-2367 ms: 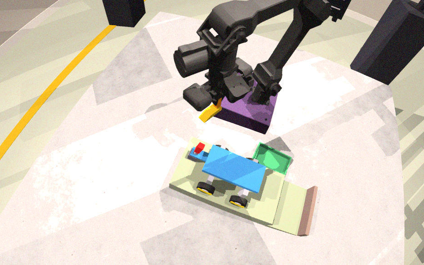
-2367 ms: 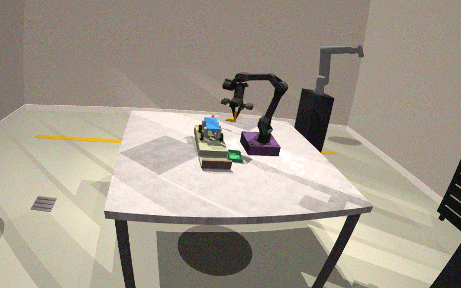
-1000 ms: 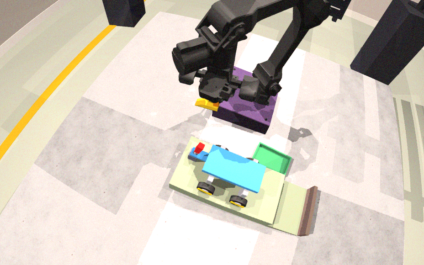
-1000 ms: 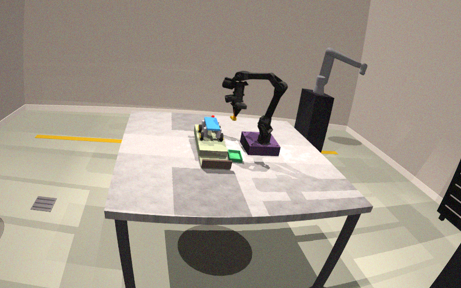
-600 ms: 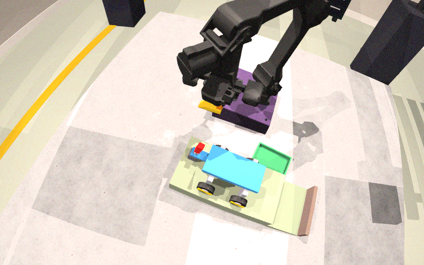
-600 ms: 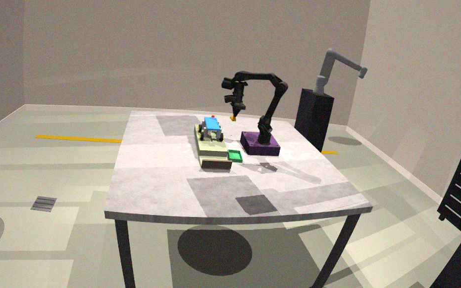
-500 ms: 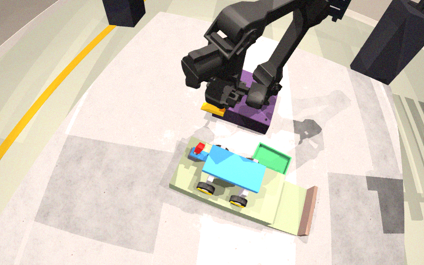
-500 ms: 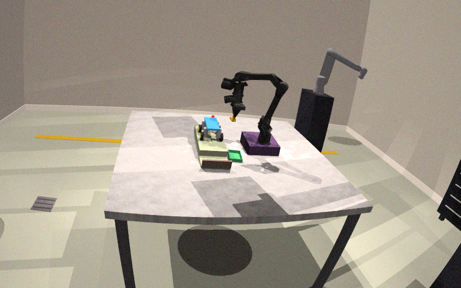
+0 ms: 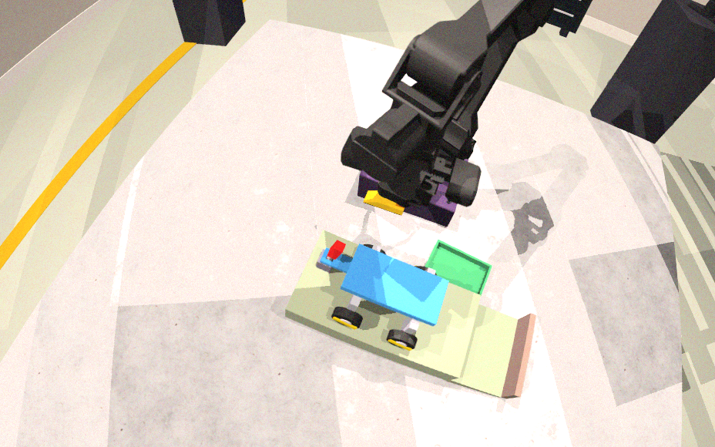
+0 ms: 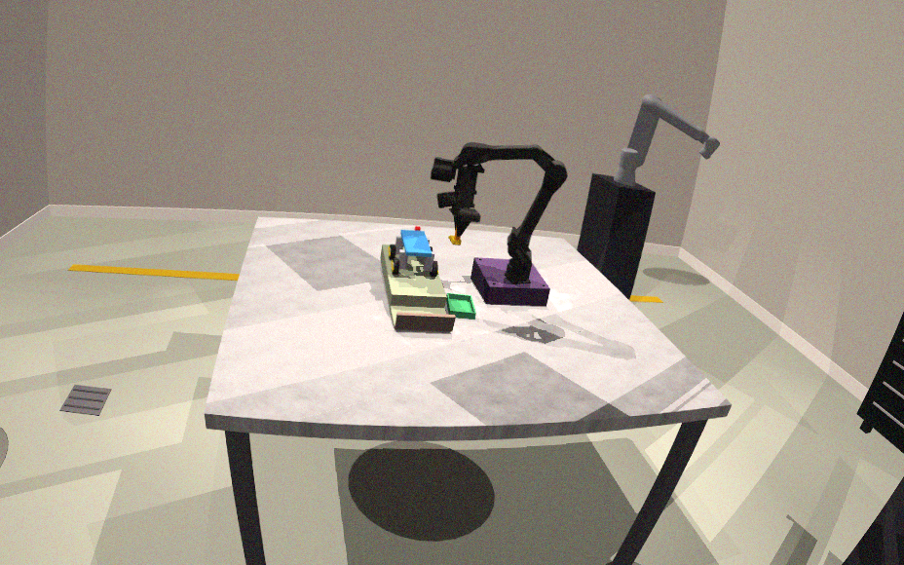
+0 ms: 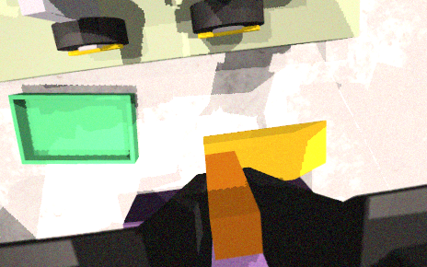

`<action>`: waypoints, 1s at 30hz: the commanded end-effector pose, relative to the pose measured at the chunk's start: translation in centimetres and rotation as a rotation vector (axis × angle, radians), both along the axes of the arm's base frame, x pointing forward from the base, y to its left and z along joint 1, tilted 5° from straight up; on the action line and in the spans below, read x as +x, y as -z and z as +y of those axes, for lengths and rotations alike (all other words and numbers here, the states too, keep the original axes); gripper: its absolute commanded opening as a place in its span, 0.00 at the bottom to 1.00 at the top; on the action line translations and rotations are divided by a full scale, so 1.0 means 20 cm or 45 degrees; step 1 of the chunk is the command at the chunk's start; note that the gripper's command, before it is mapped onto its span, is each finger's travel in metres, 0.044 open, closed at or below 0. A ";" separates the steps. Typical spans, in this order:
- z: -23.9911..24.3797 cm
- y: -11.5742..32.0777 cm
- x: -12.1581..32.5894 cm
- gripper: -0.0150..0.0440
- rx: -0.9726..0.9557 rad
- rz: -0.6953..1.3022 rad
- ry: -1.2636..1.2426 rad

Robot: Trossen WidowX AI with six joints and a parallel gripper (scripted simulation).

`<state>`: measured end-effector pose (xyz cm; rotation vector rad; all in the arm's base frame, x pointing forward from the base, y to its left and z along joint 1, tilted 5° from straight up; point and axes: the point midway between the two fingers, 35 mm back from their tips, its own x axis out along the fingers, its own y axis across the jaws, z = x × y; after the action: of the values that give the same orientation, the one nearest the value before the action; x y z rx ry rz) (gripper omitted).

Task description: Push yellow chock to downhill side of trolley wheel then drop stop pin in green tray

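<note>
Pale walls surround the surface (image 9: pixel 210 194) (image 10: pixel 343 379) (image 11: pixel 391 152), where the yellow chock (image 9: pixel 382 202) (image 10: pixel 455 241) (image 11: pixel 271 152) hangs clear of the arm-side flank of the blue trolley (image 9: pixel 396 283) (image 10: pixel 415 243), its long axis roughly parallel to the trolley's long side and its tapered end toward the trolley's uphill end. It sits below the pincer (image 9: pixel 396 195) (image 10: pixel 458 233) (image 11: pixel 232 195), whose fingers squeeze its orange handle (image 11: pixel 235 216). Beside the trolley's ramp (image 9: pixel 316 300) (image 10: pixel 417 287) (image 11: pixel 161 46) lies the green tray (image 9: pixel 464 253) (image 10: pixel 461 306) (image 11: pixel 74 160); the red-headed stop pin (image 9: pixel 336 250) (image 10: pixel 417 228) stands at the trolley's uphill end, and no wheel is chocked.
</note>
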<state>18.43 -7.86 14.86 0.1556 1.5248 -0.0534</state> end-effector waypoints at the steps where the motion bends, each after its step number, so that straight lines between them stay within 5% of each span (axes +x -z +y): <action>1: 0.06 0.00 0.02 0.25 0.005 -0.004 0.007; 30: 0.53 0.01 0.20 0.25 0.019 -0.010 0.006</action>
<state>21.87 1.92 14.49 0.1682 1.5280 -0.0406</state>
